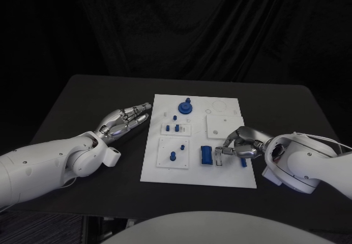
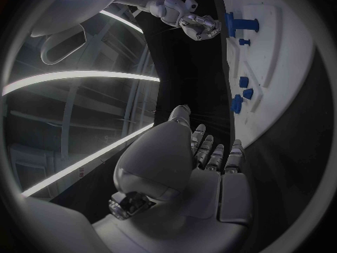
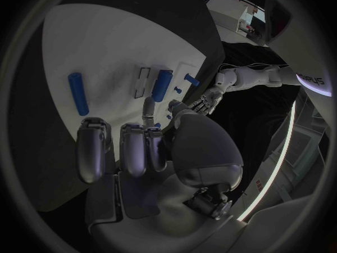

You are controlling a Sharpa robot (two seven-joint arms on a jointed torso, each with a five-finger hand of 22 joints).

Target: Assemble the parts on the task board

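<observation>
Head view, left first: left hand (image 1: 126, 120) lies loose with fingers apart, holding nothing, just beside the task board (image 1: 233, 178). Blue parts (image 1: 186, 107) stand beyond its fingertips. Right hand (image 1: 242, 144) hovers over the board, curled, nothing visibly held; a blue cylinder (image 1: 207, 155) lies just beside it.

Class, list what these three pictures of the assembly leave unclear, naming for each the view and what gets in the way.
- Head view: the right silver hand covers part of the white task board; whether its fingertips touch the blue cylinder is unclear.
- Head view: the small blue pegs are too small to tell their shapes.
- Left wrist view: the left silver hand shows from its palm side; its back is hidden.
</observation>
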